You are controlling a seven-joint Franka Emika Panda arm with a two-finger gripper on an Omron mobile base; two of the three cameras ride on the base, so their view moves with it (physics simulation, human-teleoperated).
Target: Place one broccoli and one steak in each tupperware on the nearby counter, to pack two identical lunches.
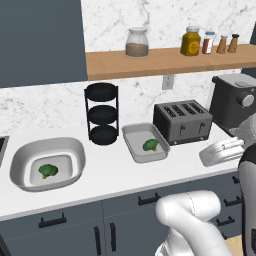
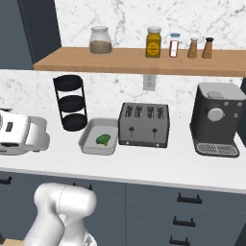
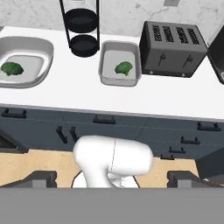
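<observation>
**Broccoli packed, steaks to find**

At left of the left base view, our large oval tupperware (image 1: 47, 162) holds one broccoli floret (image 1: 48, 171); the smaller rectangular tupperware (image 1: 145, 142) at centre, on the white counter (image 1: 115, 172) just beside the toaster (image 1: 182, 121), holds another (image 1: 150, 145). We judge the steaks come next, and we should fetch them one at a time. No steak is visible. In the hand view our gripper (image 3: 112, 177) shows finger tips set wide apart, holding nothing.
</observation>
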